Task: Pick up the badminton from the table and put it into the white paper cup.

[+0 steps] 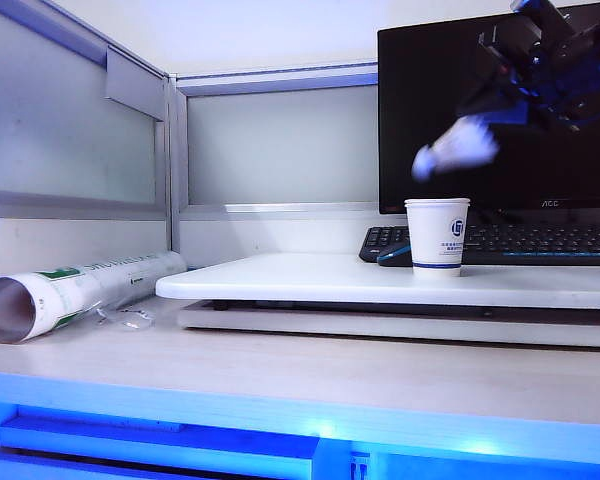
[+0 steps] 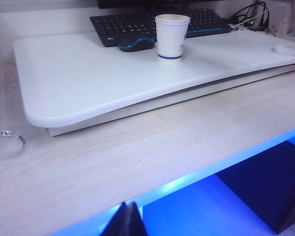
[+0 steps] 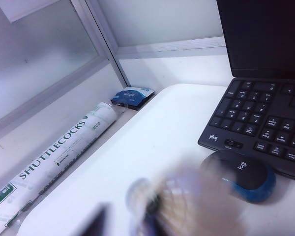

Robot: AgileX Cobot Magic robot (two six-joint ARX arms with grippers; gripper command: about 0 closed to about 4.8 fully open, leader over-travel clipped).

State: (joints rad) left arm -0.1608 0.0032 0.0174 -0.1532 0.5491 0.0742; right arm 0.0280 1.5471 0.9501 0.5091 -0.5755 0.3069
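The badminton point(image 1: 455, 148) is a white blur in the air, just above the white paper cup point(image 1: 437, 235) and a little to its right. My right gripper point(image 1: 488, 108) hangs high over it. In the right wrist view the blurred badminton point(image 3: 179, 201) lies beside one dark finger point(image 3: 96, 223) with a gap between them, and the right gripper point(image 3: 125, 223) stands open. The cup point(image 2: 171, 37) stands upright on the table point(image 1: 310, 280), nearer its front edge. My left gripper point(image 2: 129, 209) is shut and holds nothing, low at the desk's front edge, far from the table point(image 2: 88, 83).
A black keyboard point(image 1: 500, 240) and a blue-black mouse point(image 1: 395, 255) lie behind the cup, under a dark monitor point(image 1: 450, 100). A long shuttlecock tube point(image 1: 80, 290) lies on the wood-grain desk at the left, by the partition. A blue packet point(image 3: 132, 96) sits in the corner.
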